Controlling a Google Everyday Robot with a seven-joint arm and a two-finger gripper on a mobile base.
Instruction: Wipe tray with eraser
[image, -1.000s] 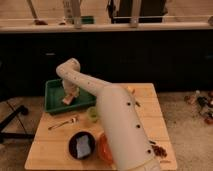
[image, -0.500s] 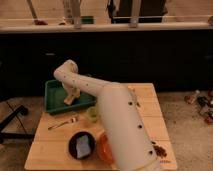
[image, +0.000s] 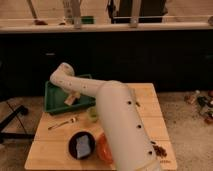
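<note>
The gripper (image: 70, 99) is low inside the green tray (image: 56, 109), near the front wall and about the middle of its length. Whether it is closed on something cannot be told, and the eraser cannot be separated from the gripper's pale end. The white arm (image: 117, 120) comes from the front right and crosses the right part of the tray.

The tray lies at the back left corner of the wooden table (image: 147, 107), close to the left edge. Just in front of it are a fork (image: 63, 122) and a small green cup (image: 92, 114). Nearer the front edge are a black plate (image: 75, 146) and an orange object (image: 101, 147). The left part of the tray floor is bare, and the right side of the table has some small brown bits on it.
</note>
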